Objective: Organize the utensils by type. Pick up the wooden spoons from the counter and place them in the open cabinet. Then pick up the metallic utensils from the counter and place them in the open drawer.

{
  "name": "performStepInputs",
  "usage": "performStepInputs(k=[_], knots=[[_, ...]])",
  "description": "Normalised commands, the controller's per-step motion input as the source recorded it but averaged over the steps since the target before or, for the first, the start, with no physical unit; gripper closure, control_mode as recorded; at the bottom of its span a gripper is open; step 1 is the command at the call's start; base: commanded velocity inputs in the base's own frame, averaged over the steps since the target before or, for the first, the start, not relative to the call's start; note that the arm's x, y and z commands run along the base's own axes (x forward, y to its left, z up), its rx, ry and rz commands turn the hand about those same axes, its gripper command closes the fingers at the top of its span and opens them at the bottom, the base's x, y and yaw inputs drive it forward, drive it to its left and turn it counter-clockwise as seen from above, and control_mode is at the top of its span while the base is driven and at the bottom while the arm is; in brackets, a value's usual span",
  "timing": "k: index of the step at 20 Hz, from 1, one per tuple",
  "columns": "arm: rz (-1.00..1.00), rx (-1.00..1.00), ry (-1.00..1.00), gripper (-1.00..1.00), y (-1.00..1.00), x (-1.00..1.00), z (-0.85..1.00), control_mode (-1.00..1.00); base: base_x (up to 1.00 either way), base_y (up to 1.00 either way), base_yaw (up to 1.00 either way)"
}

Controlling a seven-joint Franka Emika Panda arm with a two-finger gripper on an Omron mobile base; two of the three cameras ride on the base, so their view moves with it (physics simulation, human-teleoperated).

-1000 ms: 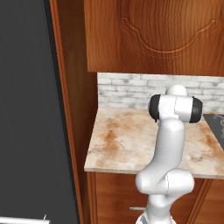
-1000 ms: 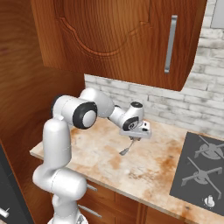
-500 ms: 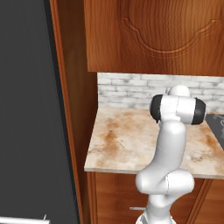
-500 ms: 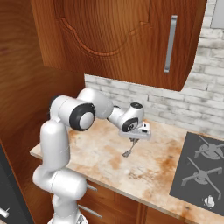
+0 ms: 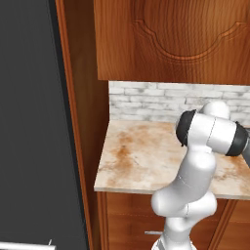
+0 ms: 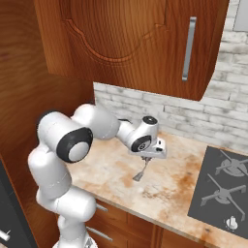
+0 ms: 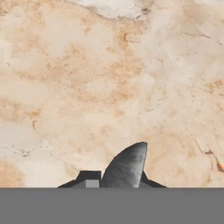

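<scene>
My gripper [image 6: 147,158] hangs over the middle of the counter [image 6: 174,193], pointing down, shut on a small dark metallic utensil [image 6: 140,172]. The utensil slants down and to the left from the fingers, and its lower end is close to the stone; I cannot tell if it touches. In the hand view the dark grey rounded piece of the utensil [image 7: 127,168] stands between the fingertips of the gripper [image 7: 121,180], with marbled counter [image 7: 109,65] beyond it.
A black stove top [image 6: 223,189] lies at the counter's right end. A closed wall cabinet with a silver handle [image 6: 187,48] hangs above. Drawers with bar handles [image 6: 99,207] sit below the counter. A tall wood panel [image 5: 83,122] borders the counter's left end.
The jaws are still shut on the dark utensil. The arm has clearly moved, but the utensil has hardly shifted.
</scene>
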Motion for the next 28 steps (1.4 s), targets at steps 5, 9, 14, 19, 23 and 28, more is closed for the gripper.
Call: performStepInputs(k=[5, 9, 14, 19, 23, 28], knots=[[0.08, -0.07, 0.0, 1.0, 0.21, -0.53, 0.57, -1.0, 0.0, 0.0, 0.0], [0.31, -0.17, 0.0, 1.0, 0.31, -0.41, 0.56, -1.0, 0.0, 0.0, 0.0], [0.41, -0.21, 0.0, 1.0, 0.26, -0.45, 0.48, -1.0, 0.0, 0.0, 0.0], [0.34, -0.14, 0.0, 1.0, 0.24, -0.48, 0.4, -1.0, 0.0, 0.0, 0.0], [0.13, -0.08, 0.0, 1.0, 0.22, -0.39, 0.34, -1.0, 0.0, 0.0, 0.0], [0.0, -0.08, 0.08, 1.0, 0.18, -0.32, 0.27, -1.0, 0.0, 0.0, 0.0]])
